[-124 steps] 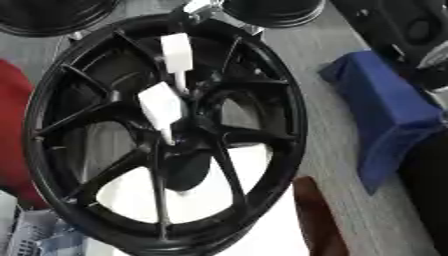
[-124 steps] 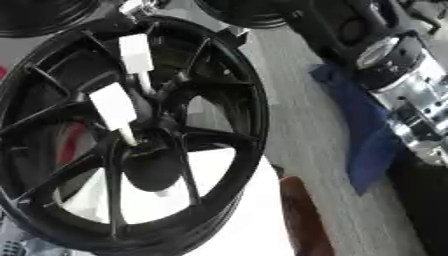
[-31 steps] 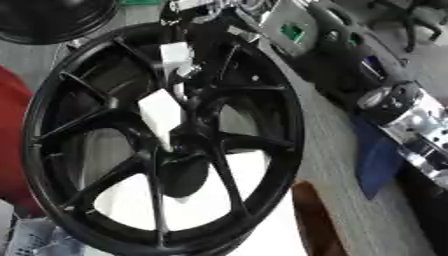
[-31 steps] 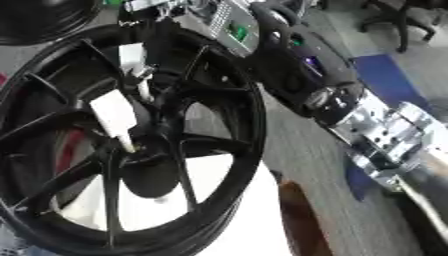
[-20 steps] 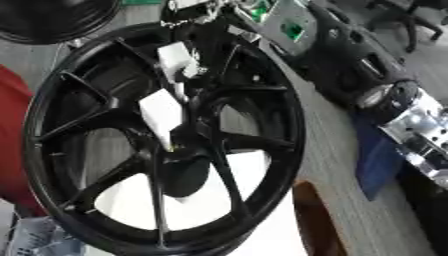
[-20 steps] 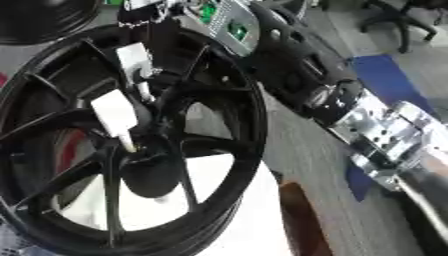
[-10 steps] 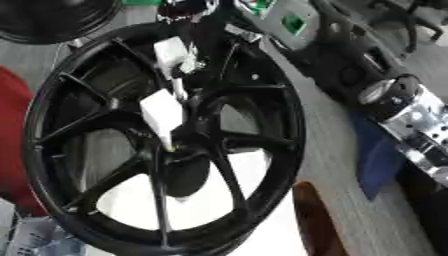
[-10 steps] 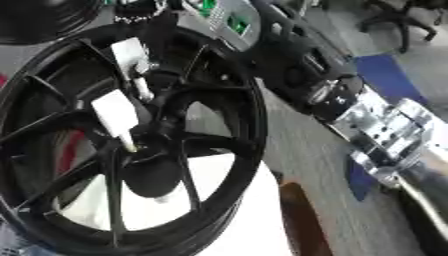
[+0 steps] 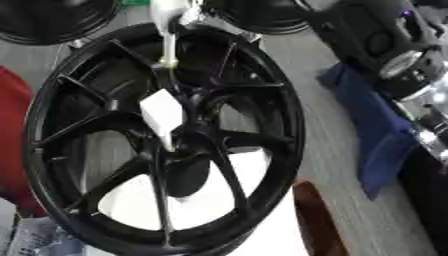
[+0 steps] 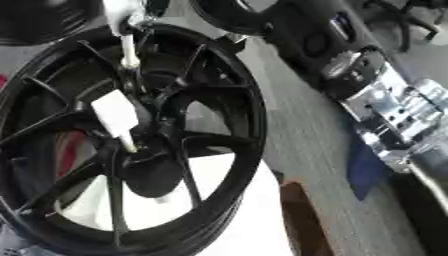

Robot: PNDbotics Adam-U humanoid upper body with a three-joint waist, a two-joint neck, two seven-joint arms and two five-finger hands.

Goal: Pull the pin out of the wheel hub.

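One white pin (image 9: 163, 116) stands in the wheel hub (image 9: 188, 150) — robot hand state unclear.

Black wheel hub (image 9: 166, 145) lies above the grey floor (image 9: 337, 165), spokes up. One white pin (image 9: 164, 116) stands tilted beside the hub centre. Another white pin (image 9: 165, 30) hangs above the far rim. My right arm (image 9: 394, 55) crosses the right edge above blue cloth (image 9: 372, 135).
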